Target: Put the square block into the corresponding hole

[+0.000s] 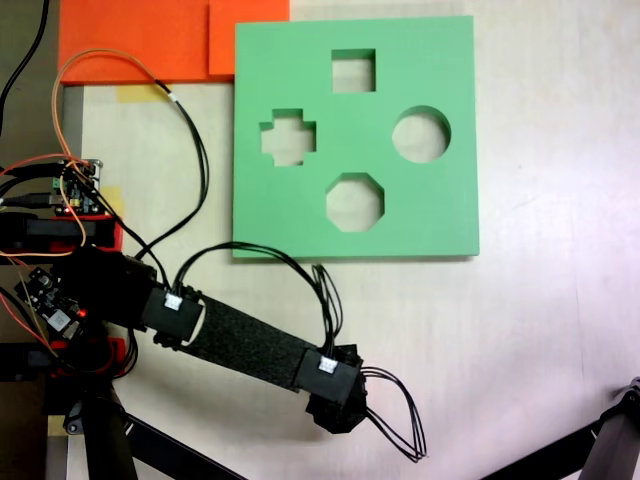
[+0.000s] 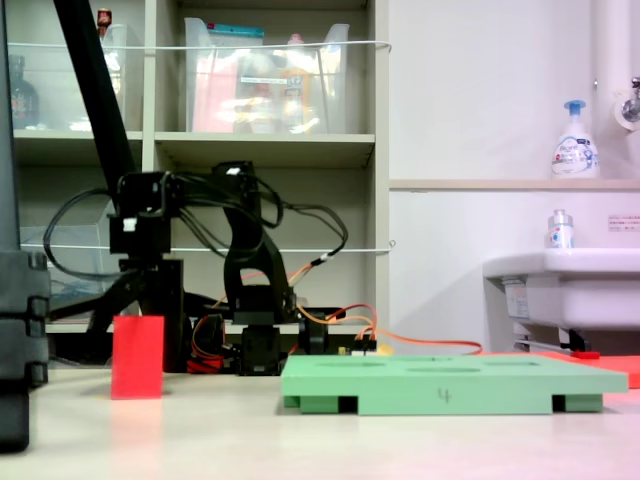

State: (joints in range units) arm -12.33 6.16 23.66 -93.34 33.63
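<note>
The square block (image 2: 137, 357) is a bright red foam piece standing on the table at the second exterior view's left. It does not show in the first exterior view, where the arm's black head covers that spot. My gripper (image 2: 152, 300) hangs straight over the block's top, and the same gripper (image 1: 338, 405) sits near the bottom centre of the first exterior view. Whether its fingers touch the block is unclear. The green foam board (image 1: 440, 215) lies further up, with the square hole (image 1: 353, 70) near its far edge. The same board (image 2: 450, 385) lies flat to the block's right.
The board also has a cross cut-out (image 1: 288, 137), a round one (image 1: 421, 134) and an octagonal one (image 1: 354, 201). Orange sheets (image 1: 130, 40) lie at top left. Wires and a circuit board (image 1: 78, 185) crowd the arm's base. A black stand leg (image 1: 600, 445) crosses bottom right.
</note>
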